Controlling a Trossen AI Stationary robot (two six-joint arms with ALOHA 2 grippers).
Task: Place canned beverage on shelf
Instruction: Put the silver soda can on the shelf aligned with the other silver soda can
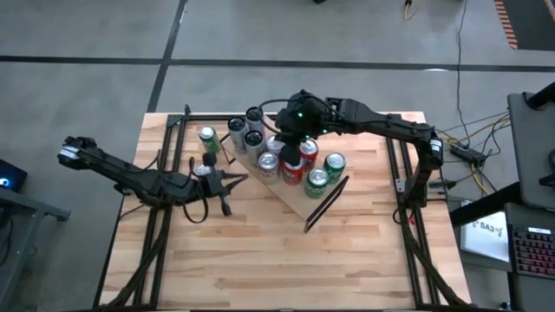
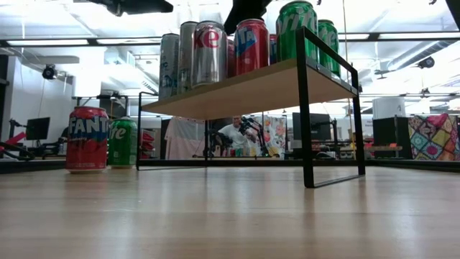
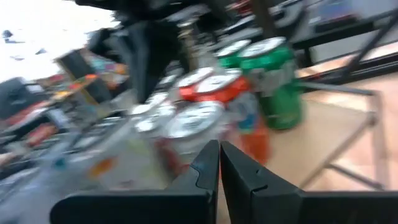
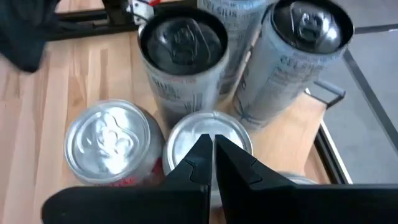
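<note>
The shelf [image 1: 303, 204], a light-wood board on black end frames, stands mid-table and carries several cans [image 2: 208, 52]: silver, red and green. On the tabletop to its left stand a red Fanta can [image 2: 87, 138] and a green can [image 1: 208, 137]. My right gripper [image 4: 211, 149] is shut and slants down over the tops of the shelf's cans, above a silver lid [image 4: 208, 132]; nothing is between its fingers. My left gripper [image 3: 219, 155] is shut and level at the shelf's left side [image 1: 238, 178], pointing at the cans.
Black rails [image 1: 173, 130] frame the plank tabletop at both sides. The shelf's black end frame [image 2: 305, 108] stands close to the low camera. Bare planks [image 1: 286, 269] fill the near half of the table.
</note>
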